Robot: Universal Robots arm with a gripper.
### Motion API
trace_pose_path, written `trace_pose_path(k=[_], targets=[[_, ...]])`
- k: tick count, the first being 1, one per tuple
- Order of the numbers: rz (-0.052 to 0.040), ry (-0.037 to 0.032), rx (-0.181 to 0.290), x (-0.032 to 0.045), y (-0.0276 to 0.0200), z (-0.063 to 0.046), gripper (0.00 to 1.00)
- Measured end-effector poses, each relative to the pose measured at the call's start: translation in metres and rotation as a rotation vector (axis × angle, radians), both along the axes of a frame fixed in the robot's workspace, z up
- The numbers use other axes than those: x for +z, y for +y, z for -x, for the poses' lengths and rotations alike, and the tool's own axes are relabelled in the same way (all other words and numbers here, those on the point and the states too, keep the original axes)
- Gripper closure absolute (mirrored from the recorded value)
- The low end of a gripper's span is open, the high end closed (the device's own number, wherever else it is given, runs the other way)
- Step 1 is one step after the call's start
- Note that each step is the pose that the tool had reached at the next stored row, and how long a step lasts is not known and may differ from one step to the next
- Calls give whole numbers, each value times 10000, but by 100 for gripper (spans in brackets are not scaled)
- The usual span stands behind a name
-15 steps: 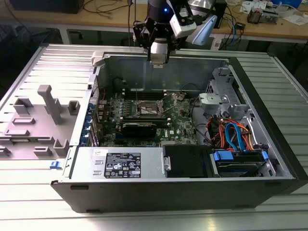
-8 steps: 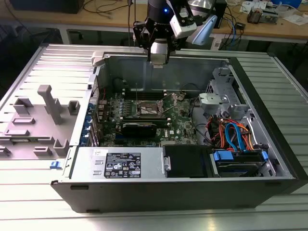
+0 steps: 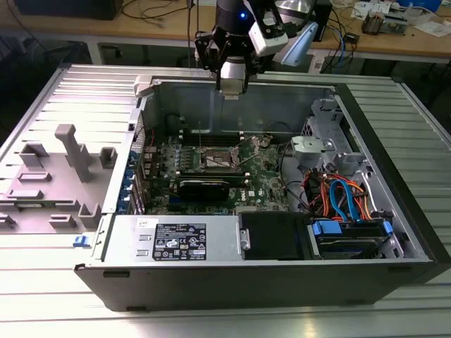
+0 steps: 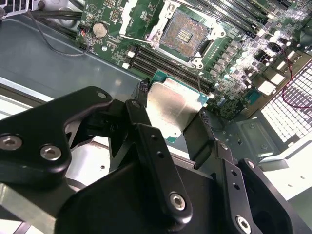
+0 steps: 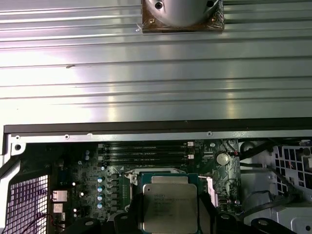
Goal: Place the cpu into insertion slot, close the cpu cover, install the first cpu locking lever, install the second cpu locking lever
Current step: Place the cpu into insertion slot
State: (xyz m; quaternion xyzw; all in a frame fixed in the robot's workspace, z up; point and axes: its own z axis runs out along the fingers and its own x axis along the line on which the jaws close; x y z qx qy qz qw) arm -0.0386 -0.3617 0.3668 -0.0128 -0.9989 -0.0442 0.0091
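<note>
My gripper [image 4: 173,103] is shut on the cpu [image 4: 170,114], a flat square chip with a silvery top and green edge, pinched between two black fingers [image 4: 143,90]. In the first wrist view the cpu [image 5: 169,204] hangs above the green motherboard. The insertion slot [image 4: 183,33] lies uncovered beyond the chip, its dark pin field showing. The cpu cover [image 4: 127,12] stands flipped back beside it, and a thin lever [image 4: 139,38] lies loose along the socket's edge. In the exterior view my gripper [image 3: 231,88] hovers over the case's rear wall, higher than the slot [image 3: 215,162].
The open computer case [image 3: 394,232] lies on a ribbed metal table. Long black memory slots [image 4: 165,63] run between chip and socket. A black drive box [image 3: 271,236], blue and orange cables [image 3: 342,197] and a grey fixture [image 3: 67,165] are nearby.
</note>
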Motion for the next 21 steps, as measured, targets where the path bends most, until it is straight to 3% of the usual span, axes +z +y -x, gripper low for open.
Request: trace_pose_path(k=[21], targets=[[0,-1,-472,-8,-6,0,46]])
